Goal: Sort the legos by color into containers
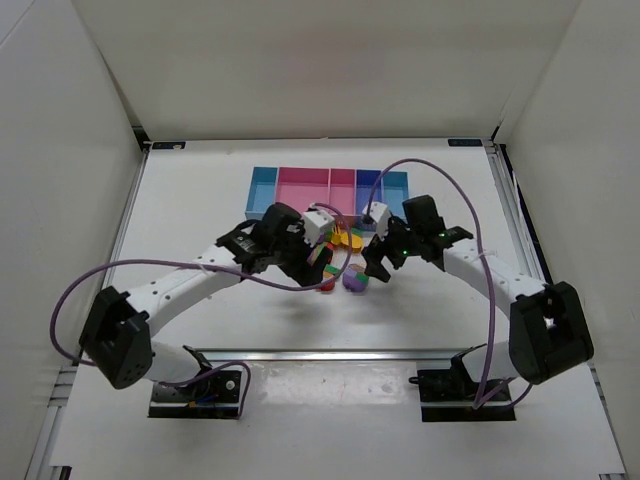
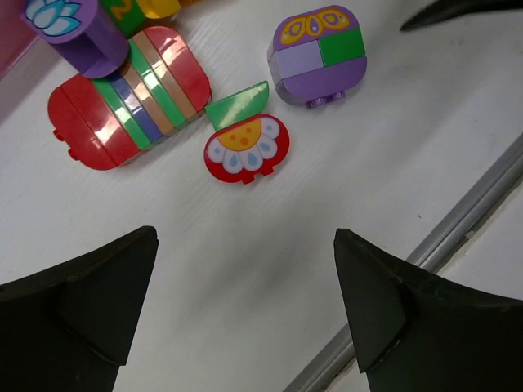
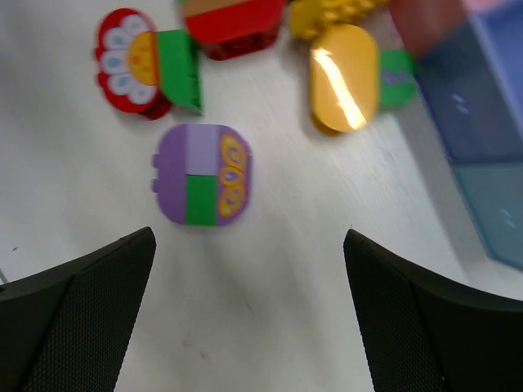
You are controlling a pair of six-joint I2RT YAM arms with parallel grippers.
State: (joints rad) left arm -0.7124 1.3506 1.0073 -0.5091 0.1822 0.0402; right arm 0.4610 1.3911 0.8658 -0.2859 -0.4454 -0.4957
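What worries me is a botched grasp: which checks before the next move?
1. Left pincer open, empty: ok.
2. Right pincer open, empty: ok.
3. Small red plastic flower brick with green leaf lies clear of neighbours: not ok, leaf touches the red striped chunk.
4. Rounded purple plastic brick with green patch lies alone: ok.
5. Red striped plastic chunk separate from purple round piece: not ok, they overlap.
6. Row of joined shallow plastic bins empty: ok.

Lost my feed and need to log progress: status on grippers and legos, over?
Left gripper open, right gripper open, both above the legos. Legos unsorted, clustered before the containers, none visible inside. Nothing in the way.
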